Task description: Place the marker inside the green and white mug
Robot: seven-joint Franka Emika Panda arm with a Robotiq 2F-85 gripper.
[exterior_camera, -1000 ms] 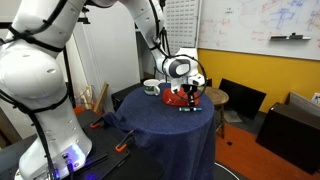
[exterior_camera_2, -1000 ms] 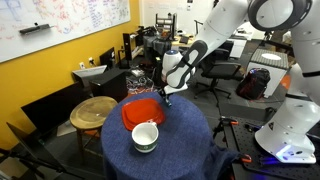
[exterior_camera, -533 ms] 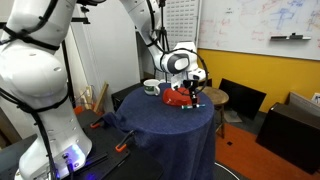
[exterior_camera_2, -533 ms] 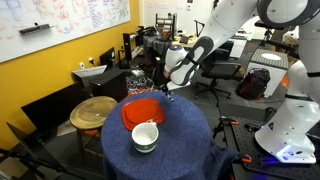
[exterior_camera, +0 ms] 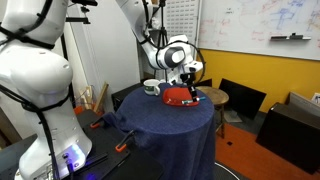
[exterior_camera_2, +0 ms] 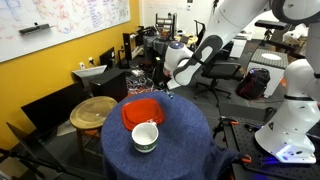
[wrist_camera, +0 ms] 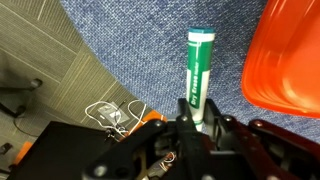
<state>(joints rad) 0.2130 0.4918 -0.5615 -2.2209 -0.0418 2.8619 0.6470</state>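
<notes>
Wrist view: jaws clamped on the marker [wrist_camera: 200, 70], gripping it near the middle. The end opposite the cap sticks out over the blue cloth of the counter [wrist_camera: 150, 30]. Green and white barrel, printed text along it. The plate [wrist_camera: 290, 60] edge is just beside the marker on the right of this view, not touching it. Carpet floor and a tangle of cables [wrist_camera: 110, 115] show past the cloth edge, so the grasp sits near the counter's rim.

In both exterior views the arm [exterior_camera: 175, 55] [exterior_camera_2: 215, 45] hangs on the side of the plate away from the mug [exterior_camera: 151, 87] [exterior_camera_2: 145, 136]. The marker is small but visible there; it looks clear of the cloth, not certain. The mug stands upright, mouth up, right by the plate; contact unclear. It looks empty.

My read of the step: marker in the grasp, carry to the mug not yet done. Gripping the middle leaves both ends sticking out sideways, which does not suit a drop-in. The next move calls for crossing over the plate, centring the tip above the mug mouth, then opening the jaws. Risk: the mouth is small, so the marker could clip the rim or tip the mug.
</notes>
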